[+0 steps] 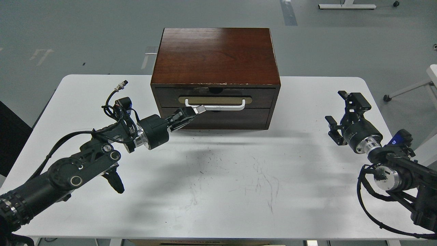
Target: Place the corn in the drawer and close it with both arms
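The corn is nowhere in view, perhaps already inside. The drawer [215, 97] sits flush in the glossy reddish-brown wooden cabinet [215, 54]. The left hand [191, 114], fingers nearly together, rests at the left end of the white bar handle [215, 104], apparently pushing, gripping nothing. The right hand [341, 114] hangs open over the scuffed white tabletop [218, 191].

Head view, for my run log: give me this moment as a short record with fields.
drawer: shut, flush with the cabinet front
handle: white bar on a tan plate
corn: not in view
left gripper: at the handle's left end, fingers close together; cannot tell if it grips
right gripper: open, above the table right of the cabinet, holding nothing
table: white, scuffed, cabinet at its far edge
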You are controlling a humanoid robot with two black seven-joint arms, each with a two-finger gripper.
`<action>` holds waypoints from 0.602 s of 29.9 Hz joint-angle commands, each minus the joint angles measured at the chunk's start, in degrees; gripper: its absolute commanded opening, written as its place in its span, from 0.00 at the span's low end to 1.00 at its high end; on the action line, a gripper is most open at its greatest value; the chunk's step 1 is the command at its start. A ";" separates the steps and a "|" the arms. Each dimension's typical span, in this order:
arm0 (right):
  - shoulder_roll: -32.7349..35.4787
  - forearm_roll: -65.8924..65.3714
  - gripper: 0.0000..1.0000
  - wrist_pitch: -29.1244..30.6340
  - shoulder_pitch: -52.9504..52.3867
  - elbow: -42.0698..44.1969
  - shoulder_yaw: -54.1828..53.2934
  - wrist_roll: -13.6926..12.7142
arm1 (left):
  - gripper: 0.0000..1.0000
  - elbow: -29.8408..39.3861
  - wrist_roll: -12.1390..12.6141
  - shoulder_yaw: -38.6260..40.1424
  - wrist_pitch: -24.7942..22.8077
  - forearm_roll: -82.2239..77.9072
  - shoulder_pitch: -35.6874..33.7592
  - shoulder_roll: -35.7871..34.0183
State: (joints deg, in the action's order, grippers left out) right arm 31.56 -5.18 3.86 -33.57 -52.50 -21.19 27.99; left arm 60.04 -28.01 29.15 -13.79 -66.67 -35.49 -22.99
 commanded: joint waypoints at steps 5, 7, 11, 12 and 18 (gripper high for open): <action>0.17 0.00 0.99 0.00 -0.01 0.03 -0.17 0.01 | 0.37 14.10 0.01 0.11 -6.85 1.81 4.54 -9.08; 0.08 0.00 0.99 0.00 -0.09 0.03 -0.26 0.01 | 0.60 17.64 0.01 0.29 -7.74 3.47 4.90 -11.37; -0.45 0.00 0.99 -0.08 -0.09 0.12 -0.35 0.01 | 0.99 26.25 0.01 3.36 -8.53 18.46 4.99 -17.08; -0.53 0.00 0.99 -0.08 -0.09 0.12 -0.52 0.01 | 0.99 26.70 0.01 4.42 -8.53 20.42 4.99 -17.35; -1.24 0.00 0.99 -0.44 -0.09 0.12 -1.84 0.01 | 0.99 26.27 0.01 13.56 -7.92 31.34 5.08 -18.76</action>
State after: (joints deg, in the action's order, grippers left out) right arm 30.77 -5.18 3.56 -33.67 -52.37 -22.61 28.00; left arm 86.53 -28.01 39.54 -22.26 -39.01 -30.50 -40.55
